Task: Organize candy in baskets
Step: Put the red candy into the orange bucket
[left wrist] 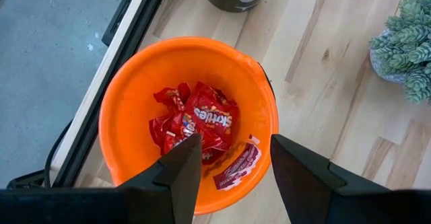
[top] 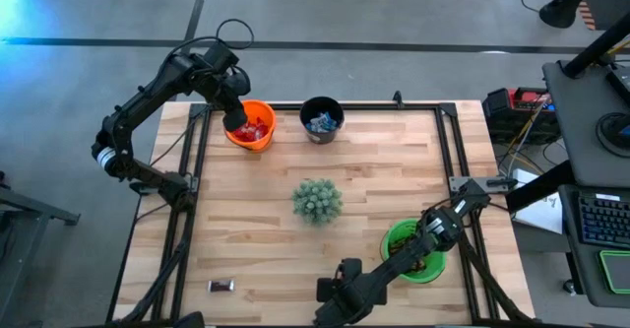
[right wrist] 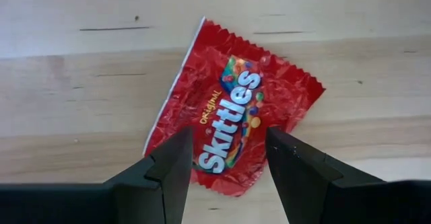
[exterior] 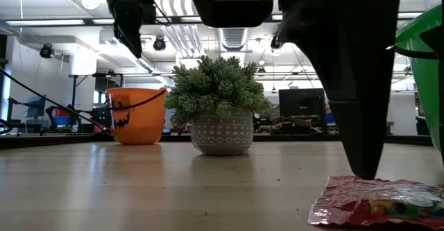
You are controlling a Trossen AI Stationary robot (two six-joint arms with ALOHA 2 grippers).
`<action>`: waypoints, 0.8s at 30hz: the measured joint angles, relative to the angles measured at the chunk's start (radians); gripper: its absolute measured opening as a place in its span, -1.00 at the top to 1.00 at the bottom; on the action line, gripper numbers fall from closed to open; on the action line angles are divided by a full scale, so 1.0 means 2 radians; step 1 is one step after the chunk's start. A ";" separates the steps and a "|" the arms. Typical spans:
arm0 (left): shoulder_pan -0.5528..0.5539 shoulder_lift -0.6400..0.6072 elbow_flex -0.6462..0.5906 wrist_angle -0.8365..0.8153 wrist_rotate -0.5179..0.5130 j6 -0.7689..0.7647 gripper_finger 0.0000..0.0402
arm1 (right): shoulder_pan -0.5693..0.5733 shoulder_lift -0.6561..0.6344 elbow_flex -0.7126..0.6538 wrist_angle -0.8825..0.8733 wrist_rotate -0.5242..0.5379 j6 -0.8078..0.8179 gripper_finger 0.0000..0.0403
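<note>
From above, the right tool (top: 333,296), fingers wide, hides the red candy packet (right wrist: 229,123); left tool (left wrist: 229,158) wide over the orange basket (left wrist: 128,96).

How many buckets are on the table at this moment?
3. The orange bucket sits at the far left under the left claw, the black bucket is beside it, and the green bucket stands near right.

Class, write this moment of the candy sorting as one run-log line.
left gripper: open, above orange basket holding red candies | right gripper: open, over red Skittles packet flat on table | dark candy bar: unsorted
</note>
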 joint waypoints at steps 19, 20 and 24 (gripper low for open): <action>0.000 0.000 0.000 -0.001 0.000 0.000 0.21 | -0.011 -0.006 -0.057 0.046 -0.024 0.002 0.12; 0.000 0.000 0.000 -0.001 0.000 0.000 0.21 | -0.011 -0.006 -0.062 0.055 -0.024 0.001 0.12; 0.000 0.000 0.000 -0.001 0.000 0.000 0.21 | -0.010 -0.005 -0.078 0.075 -0.028 0.002 0.12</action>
